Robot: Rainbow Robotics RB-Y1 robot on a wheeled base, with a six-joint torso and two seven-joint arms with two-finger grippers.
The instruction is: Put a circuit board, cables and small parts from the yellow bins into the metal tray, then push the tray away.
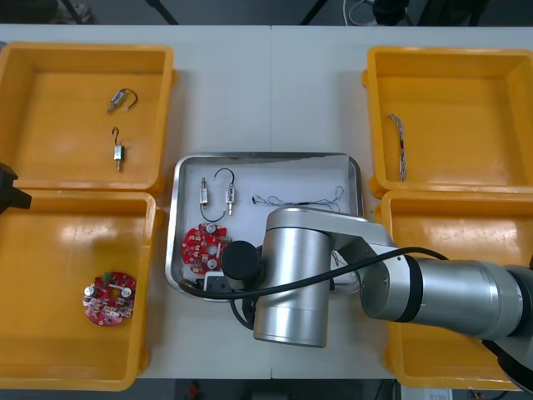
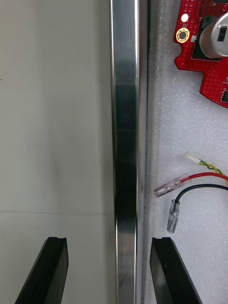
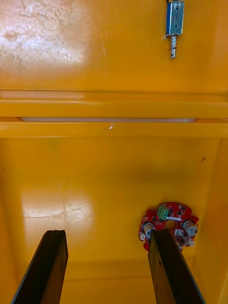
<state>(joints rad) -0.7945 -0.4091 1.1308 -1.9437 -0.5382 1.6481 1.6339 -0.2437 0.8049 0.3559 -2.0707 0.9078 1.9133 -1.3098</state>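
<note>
Currently, right claw (image 2: 111,243) is straddling the rim of the metal tray (image 2: 124,118), open and empty; left claw (image 3: 107,236) is hovering open, empty, over a yellow bin (image 3: 95,180).

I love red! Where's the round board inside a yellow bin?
Front view: the circuit board lies in the near yellow bin on the robot's left.

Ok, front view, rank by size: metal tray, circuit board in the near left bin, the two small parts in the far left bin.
1. metal tray, partly under the right arm
2. circuit board
3. small metal parts: the two look alike, so unranked
</note>
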